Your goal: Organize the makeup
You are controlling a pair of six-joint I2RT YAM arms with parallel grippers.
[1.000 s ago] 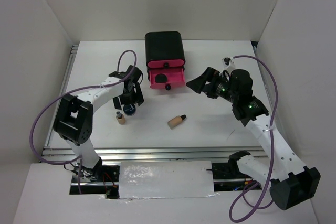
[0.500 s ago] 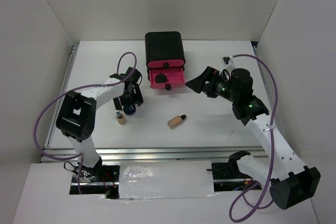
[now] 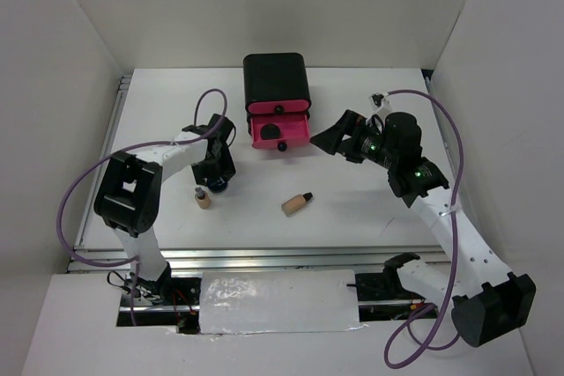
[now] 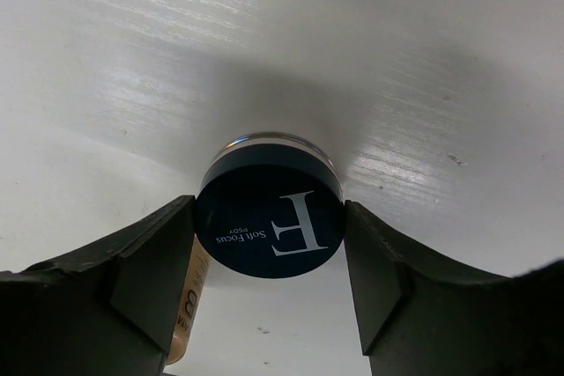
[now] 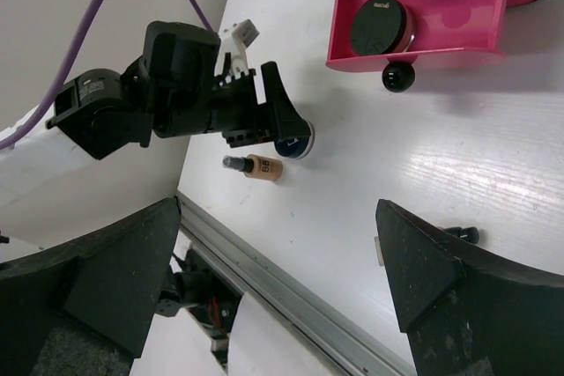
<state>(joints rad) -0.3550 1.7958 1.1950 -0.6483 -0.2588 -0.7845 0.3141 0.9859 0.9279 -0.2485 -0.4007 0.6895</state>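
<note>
Gripping entry, left gripper (image 3: 216, 179): jaws closed onto the blue compact (image 4: 270, 222), one finger against each side of its lid. The compact sits on the bench (image 3: 370, 217), left of centre, about midway between the near and far edges. The lid is dark blue with a large letter "F" and small print.

Right gripper (image 3: 330, 140): jaws spread wide, holding nothing. It hangs above the bench right of centre and points toward the box.

Bottle one (image 3: 202, 198): beige with a black cap, standing just beside the blue compact on its near side.

Bottle two (image 3: 298, 203): beige with a black cap, lying on its side near the bench centre, well apart from both grippers.

Black compact (image 5: 381, 28): round, lying flat inside the open pink drawer (image 5: 414, 61).

Box (image 3: 275, 81): black, centred toward the far edge, with one pink drawer pulled out toward the near edge.
</note>
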